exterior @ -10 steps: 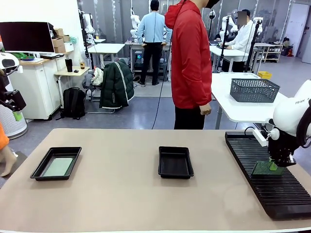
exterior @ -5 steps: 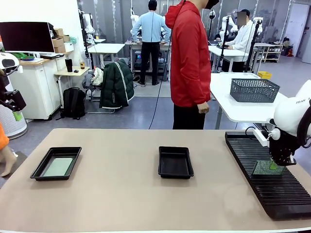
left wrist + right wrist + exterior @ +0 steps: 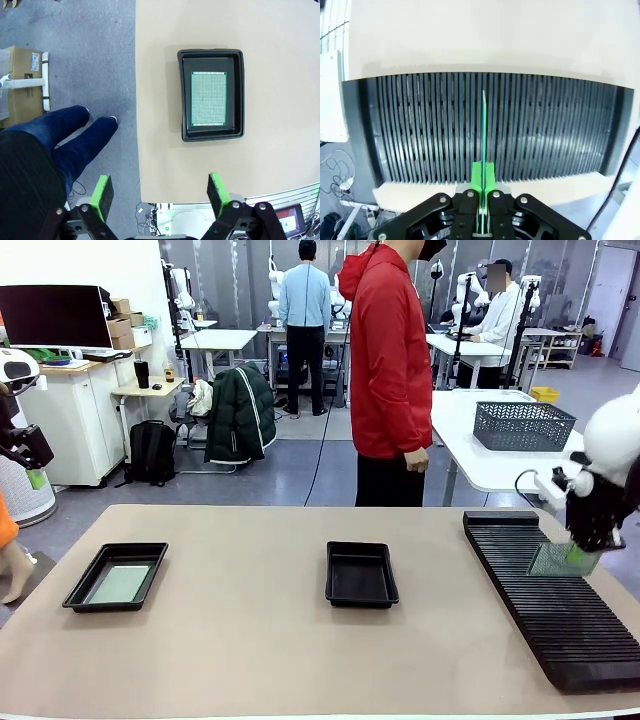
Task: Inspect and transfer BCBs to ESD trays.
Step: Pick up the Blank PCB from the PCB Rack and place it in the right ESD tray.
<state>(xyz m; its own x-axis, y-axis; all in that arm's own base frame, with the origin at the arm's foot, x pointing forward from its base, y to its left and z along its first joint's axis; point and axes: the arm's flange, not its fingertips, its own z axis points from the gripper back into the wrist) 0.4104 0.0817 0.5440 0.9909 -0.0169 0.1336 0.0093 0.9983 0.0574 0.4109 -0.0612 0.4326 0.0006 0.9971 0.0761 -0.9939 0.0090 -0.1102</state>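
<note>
Right gripper [image 3: 578,554]: clamped on a board's [image 3: 553,559] edge, board hanging just above the rack [image 3: 560,630].
Left gripper [image 3: 160,189]: wide open, empty, off to the side of the left tray [image 3: 183,100] with another board [image 3: 208,98] inside.
Risk: thin edge grip, so the board might swing or slip heading to the empty middle tray [image 3: 361,548].

Beige table [image 3: 250,650] w/ long black ribbed rack [image 3: 560,630] along its right side, front to back. Person in red jacket [image 3: 390,360] stands at far edge, centre-right. Behind: white table [image 3: 480,468] w/ grey mesh basket [image 3: 522,426] on top, yellow bin [image 3: 545,394] beyond. Left bkgd: dark green coat [image 3: 240,415] hanging, black backpack [image 3: 152,452] on floor, monitor [image 3: 55,316] on white cabinet [image 3: 75,425], cardboard boxes [image 3: 122,325] beside it. Left wrist view: legs in blue jeans [image 3: 75,132] on grey floor, just beside table edge.
</note>
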